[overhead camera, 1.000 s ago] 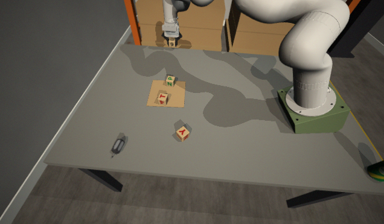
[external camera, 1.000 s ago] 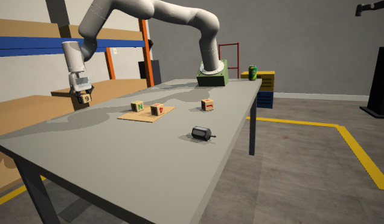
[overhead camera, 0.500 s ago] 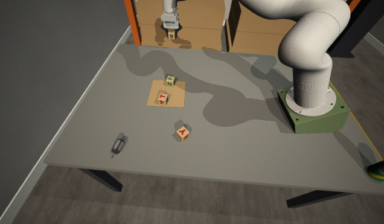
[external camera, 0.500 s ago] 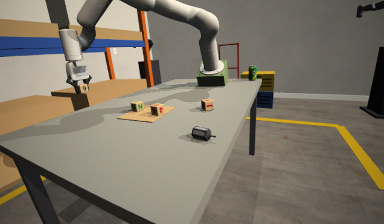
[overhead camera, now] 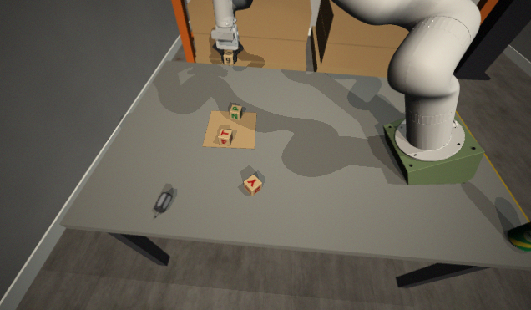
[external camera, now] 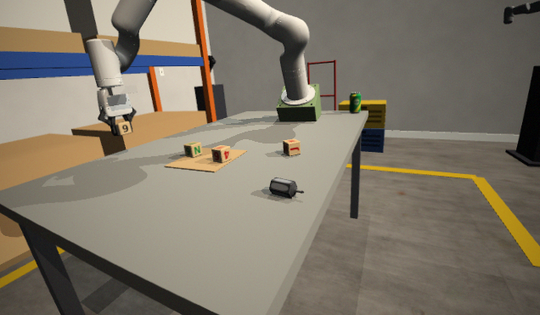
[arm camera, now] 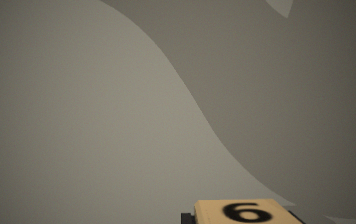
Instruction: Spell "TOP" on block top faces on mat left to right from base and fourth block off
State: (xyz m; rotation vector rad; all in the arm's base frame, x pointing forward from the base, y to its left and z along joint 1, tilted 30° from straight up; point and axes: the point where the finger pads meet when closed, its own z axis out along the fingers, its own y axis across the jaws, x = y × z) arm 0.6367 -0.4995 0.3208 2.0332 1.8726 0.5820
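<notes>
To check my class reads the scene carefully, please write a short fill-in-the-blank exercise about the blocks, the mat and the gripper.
1. The gripper holds a wooden block whose side shows the digit ____.
2. The number of blocks resting on the tan cardboard mat is ____.
3. The wooden block lying off the mat shows a red letter ____ on top.
4. The small dark cylindrical motor lies ____ the mat.

Missing words: 6; two; Y; off

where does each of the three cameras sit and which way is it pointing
Top: high off one long table edge, angled down at the tan square mat; shows arm, green base, gripper.
Exterior: low off a table corner, facing the base along the grey table; shows most of the arm.
Wrist: on the gripper, facing down at the table; the held block and dark finger bits show.
Shared: all three show the held wooden block marked 6.
</notes>
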